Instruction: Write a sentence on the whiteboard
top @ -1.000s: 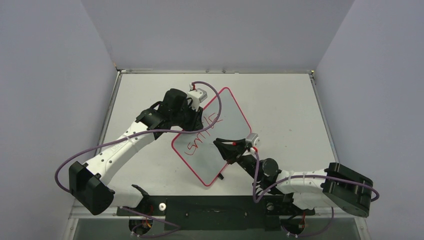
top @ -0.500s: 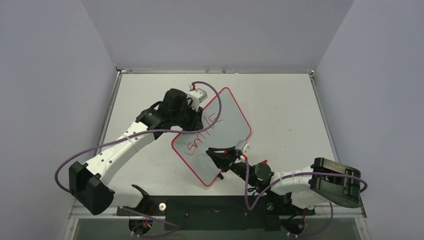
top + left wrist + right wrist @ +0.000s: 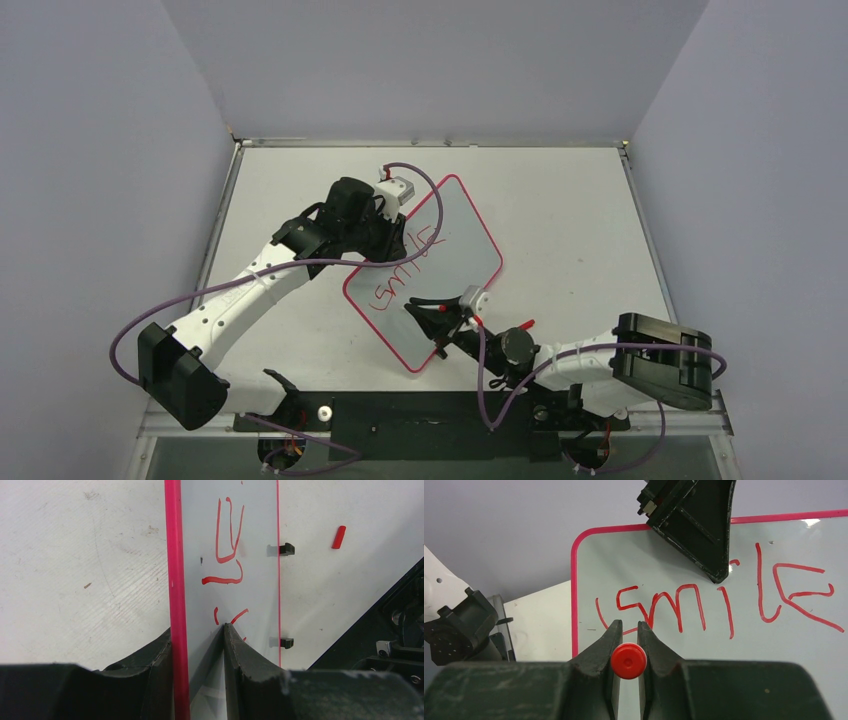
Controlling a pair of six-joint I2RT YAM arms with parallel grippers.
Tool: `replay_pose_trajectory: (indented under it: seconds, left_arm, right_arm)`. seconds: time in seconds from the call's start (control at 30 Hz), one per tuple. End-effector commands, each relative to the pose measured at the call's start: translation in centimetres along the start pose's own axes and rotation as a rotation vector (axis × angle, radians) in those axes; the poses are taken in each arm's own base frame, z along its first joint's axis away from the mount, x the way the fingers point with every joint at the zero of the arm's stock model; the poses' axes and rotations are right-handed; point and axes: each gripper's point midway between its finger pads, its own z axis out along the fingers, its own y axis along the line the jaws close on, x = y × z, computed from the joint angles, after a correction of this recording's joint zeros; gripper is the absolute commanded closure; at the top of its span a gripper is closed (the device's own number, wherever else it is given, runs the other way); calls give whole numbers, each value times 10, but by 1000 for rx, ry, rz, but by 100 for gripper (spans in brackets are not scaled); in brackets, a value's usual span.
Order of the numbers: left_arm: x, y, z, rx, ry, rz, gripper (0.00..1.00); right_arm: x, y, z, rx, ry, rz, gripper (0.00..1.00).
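Right wrist shows the red marker (image 3: 628, 661); left wrist, clips (image 3: 286, 548) on the whiteboard (image 3: 260, 590).

Three plain lavender-grey walls (image 3: 400, 60) enclose a white table (image 3: 570, 200) on its left, far and right sides. A metal strip (image 3: 430, 143) runs along the far edge. The tabletop shows scuffs (image 3: 87, 585). Lighting is even, with soft shadows.

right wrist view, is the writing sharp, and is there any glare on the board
Right wrist view: the lettering is sharp, the whiteboard evenly lit, one small glint by its top right border; the red marker in the right hand looks slightly soft. Top view: the lettering is small but readable.
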Motion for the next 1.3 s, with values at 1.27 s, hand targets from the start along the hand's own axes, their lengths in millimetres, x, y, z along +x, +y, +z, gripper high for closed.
replay_pose_trajectory:
  seconds: [1.27]
  left_arm:
    - [20,28,2,-128,64,130,100]
  right_arm:
    - [4,14,22,-4,-13,-35,100]
